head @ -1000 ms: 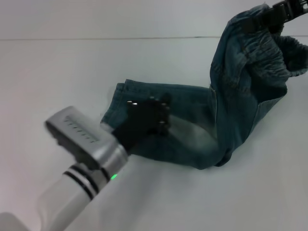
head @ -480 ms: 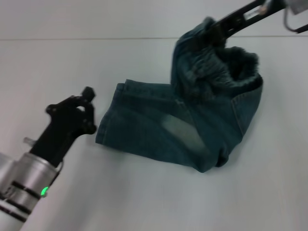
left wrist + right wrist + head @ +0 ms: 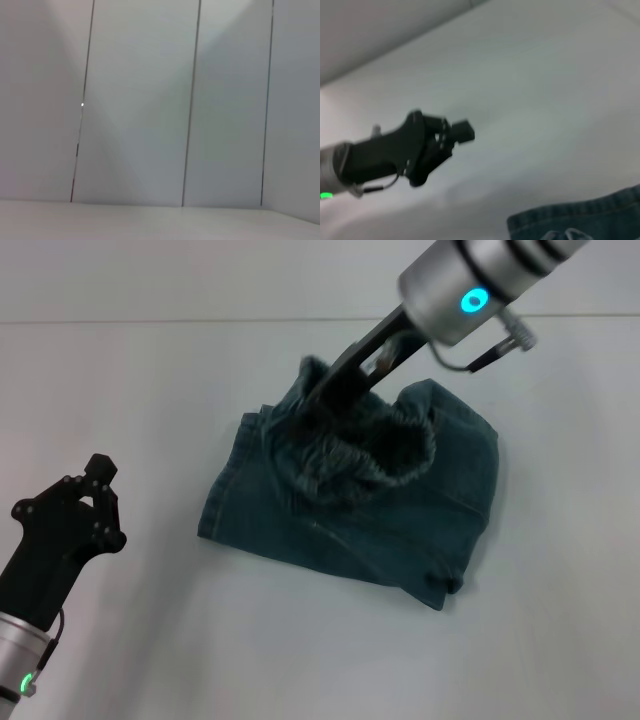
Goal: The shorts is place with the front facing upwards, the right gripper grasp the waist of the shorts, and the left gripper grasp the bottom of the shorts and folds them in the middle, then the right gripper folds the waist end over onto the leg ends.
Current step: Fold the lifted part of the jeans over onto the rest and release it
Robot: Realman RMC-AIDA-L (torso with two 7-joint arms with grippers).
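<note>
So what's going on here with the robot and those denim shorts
The robot is folding a pair of denim shorts on a white table. The right gripper is clamped on the elastic waist end and holds it over the leg ends, so the last fold is almost laid down but not released. The left gripper is off to the left of the shorts, clear of the fabric and holding nothing.

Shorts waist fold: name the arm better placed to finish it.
Right. The right gripper is shut on the waist, over the shorts near the leg ends; the left gripper is off the cloth.
</note>
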